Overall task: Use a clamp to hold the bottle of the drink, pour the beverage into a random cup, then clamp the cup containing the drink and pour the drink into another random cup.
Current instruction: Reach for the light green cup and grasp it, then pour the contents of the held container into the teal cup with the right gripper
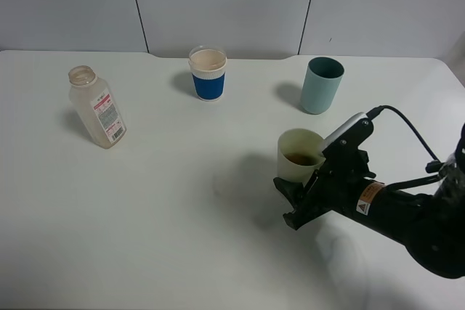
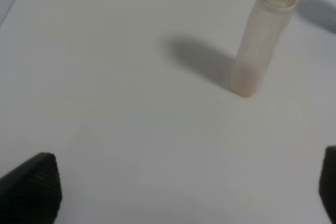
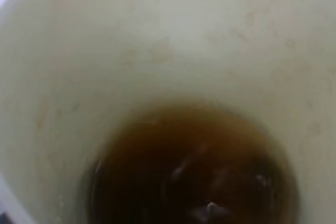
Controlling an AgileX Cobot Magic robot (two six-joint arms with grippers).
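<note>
Well, on the broad white table the black right hand sits right against the upright pale cream cup of brown drink; whether it grips, I cannot tell. Near behind that cup stands the teal cup, the blue-sleeved paper cup farther off, the clear uncapped bottle farthest. The left hand gapes wide.

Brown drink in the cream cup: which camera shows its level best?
The right wrist view: it looks straight into the cream cup, and the brown drink covers the bottom. Exterior high shows only a dark patch inside the cup. Left wrist shows just the bottle, no drink.
</note>
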